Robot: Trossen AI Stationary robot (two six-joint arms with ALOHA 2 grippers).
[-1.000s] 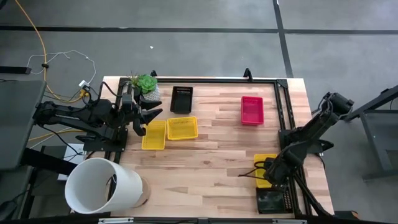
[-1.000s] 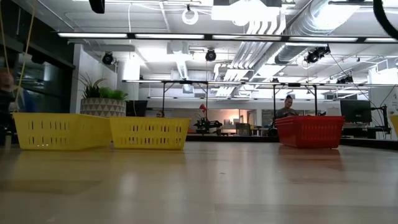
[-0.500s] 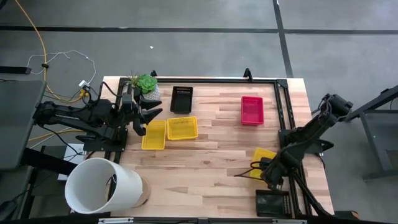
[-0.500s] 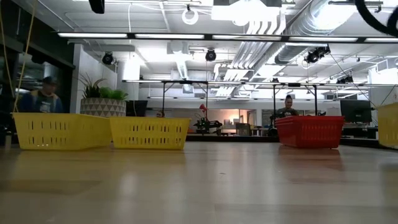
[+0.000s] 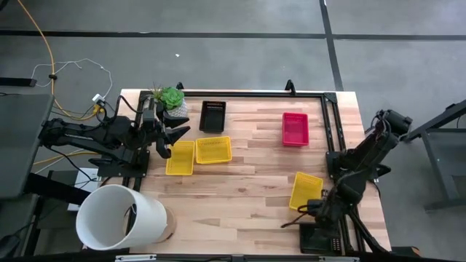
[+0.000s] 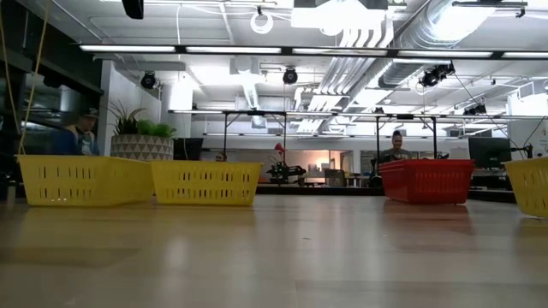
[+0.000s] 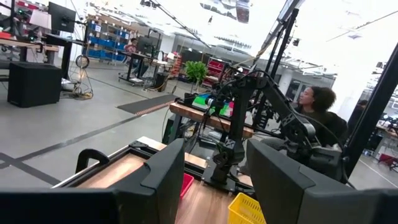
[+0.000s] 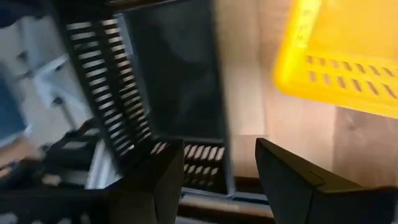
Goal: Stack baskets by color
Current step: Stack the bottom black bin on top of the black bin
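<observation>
The baskets sit in different spots on the bench (image 5: 240, 189). From above I see a black basket (image 5: 212, 116) near the far edge, its long side running from far to near. Just in front of it lie two yellow baskets, side by side and touching at a corner. The left yellow basket (image 5: 180, 157) has its long side running far to near. The other yellow basket (image 5: 213, 149) has its long side running left to right, a bit tilted. A pink-red basket (image 5: 295, 128) sits alone toward the right, long side running far to near.

A third yellow basket (image 5: 306, 191) lies near the right edge, turned at a slant. Another black basket (image 5: 318, 236) sits at the near right corner, partly under the right arm.

My right end effector (image 5: 306, 209) hangs low, just in front of that slanted yellow basket. Its fingers (image 8: 292, 186) stand apart and hold nothing. Its wrist camera shows the black basket and the yellow one close ahead.

My left end effector (image 5: 178, 134) waits by the left edge, near the green plant (image 5: 172, 98). Its fingers (image 7: 163, 183) stand apart and empty too.

A big white cylinder (image 5: 120, 217) lies at the near left corner.
</observation>
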